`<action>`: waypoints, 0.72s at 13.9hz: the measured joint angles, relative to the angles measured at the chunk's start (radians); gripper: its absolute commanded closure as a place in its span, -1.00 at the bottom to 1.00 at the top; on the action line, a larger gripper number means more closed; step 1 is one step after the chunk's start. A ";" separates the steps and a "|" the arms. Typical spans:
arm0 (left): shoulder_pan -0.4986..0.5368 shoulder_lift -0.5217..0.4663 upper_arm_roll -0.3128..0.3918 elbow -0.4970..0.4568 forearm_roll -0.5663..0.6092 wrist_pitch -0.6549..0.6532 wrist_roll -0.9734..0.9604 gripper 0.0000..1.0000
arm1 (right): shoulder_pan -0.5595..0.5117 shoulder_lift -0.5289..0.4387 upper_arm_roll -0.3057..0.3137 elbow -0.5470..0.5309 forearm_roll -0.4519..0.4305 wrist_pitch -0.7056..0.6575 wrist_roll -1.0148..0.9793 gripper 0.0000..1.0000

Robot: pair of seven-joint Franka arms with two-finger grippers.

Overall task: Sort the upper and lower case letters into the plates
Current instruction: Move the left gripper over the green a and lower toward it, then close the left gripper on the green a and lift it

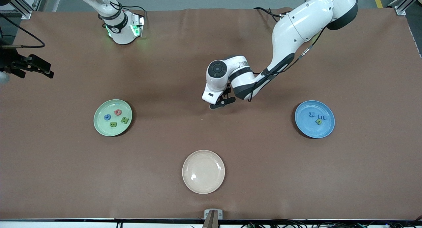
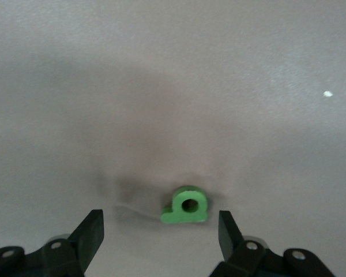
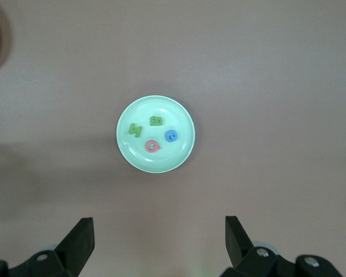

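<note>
Starting with the front view: the pale green plate [image 1: 113,117] lay toward the right arm's end of the table, carrying a red letter [image 1: 117,112] at twelve o'clock, a blue letter [image 1: 107,117] at nine, a green N-like letter [image 1: 124,119] at three and a green B [image 1: 113,124] at six. The blue plate [image 1: 314,119] lay toward the left arm's end, with two blue letters [image 1: 311,114] [image 1: 320,117] and one green letter [image 1: 318,122]. The cream-beige plate [image 1: 203,171] sat nearest the camera, nothing on it. The left gripper [image 1: 223,102] was low over mid-table.

Left wrist view: the left gripper [image 2: 160,228] stood wide, its fingers [image 2: 92,231] flanking a small green letter [image 2: 186,205] with a round hole, lying flat on the brown table [image 2: 173,69], not yet touched. Judged light, rigid and chunky; best pinched across its two straight outer sides, low, since so small a piece may skid or tip.

Right wrist view: the right gripper [image 3: 159,236] hung wide and empty, high above the pale green plate [image 3: 127,156]; that arm waited.
</note>
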State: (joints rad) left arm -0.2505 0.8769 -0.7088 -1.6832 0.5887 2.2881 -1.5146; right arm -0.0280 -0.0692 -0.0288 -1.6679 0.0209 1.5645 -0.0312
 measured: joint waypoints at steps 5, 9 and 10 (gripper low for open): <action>-0.005 0.002 0.010 0.001 0.000 0.022 0.000 -0.67 | -0.003 0.000 -0.006 0.000 0.007 0.000 0.000 -1.00; -0.010 0.003 0.012 0.001 0.000 0.022 0.000 -0.60 | -0.003 0.000 -0.006 0.000 0.006 0.000 0.000 -1.00; -0.012 0.003 0.012 0.001 0.000 0.022 0.000 -0.58 | -0.003 0.000 -0.006 0.000 0.004 0.000 0.000 -1.00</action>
State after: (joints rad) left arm -0.2628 0.8800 -0.6963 -1.6821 0.5887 2.3105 -1.5146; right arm -0.0311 -0.0692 -0.0344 -1.6679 0.0251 1.5645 -0.0313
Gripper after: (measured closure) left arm 0.185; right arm 0.000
